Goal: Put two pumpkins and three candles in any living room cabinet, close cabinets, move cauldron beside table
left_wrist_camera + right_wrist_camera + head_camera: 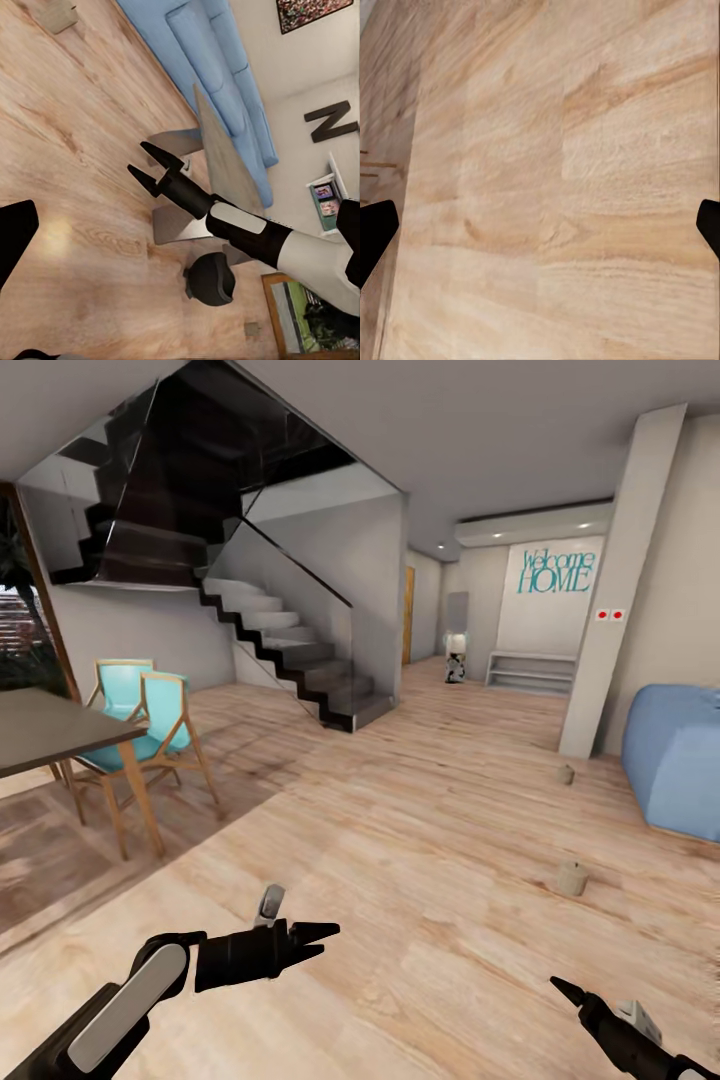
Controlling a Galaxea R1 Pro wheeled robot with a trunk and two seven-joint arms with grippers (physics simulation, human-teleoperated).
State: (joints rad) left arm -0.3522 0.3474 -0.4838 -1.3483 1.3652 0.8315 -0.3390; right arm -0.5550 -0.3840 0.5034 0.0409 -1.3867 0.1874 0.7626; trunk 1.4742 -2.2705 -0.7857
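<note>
Two small tan candles stand on the wood floor, one (pixel 572 877) ahead of my right gripper (pixel 560 987) and another (pixel 567 773) farther off by the pillar. A candle (pixel 56 15) also appears in the left wrist view. There, a black round cauldron (pixel 210 277) sits on the floor beside the low table (pixel 221 150). My left gripper (pixel 318 941) hovers open over bare floor, holding nothing. The right gripper (pixel 148 165) is open too, its fingers (pixel 375 232) spread wide above the planks. The pumpkins and the cabinet are out of view.
A blue sofa (pixel 675 760) stands at the right, with a pillar (pixel 620 590) behind it. A dining table (pixel 50 730) and turquoise chairs (pixel 150 720) stand at the left, stairs (pixel 290 650) beyond. Open wood floor stretches ahead toward the hallway.
</note>
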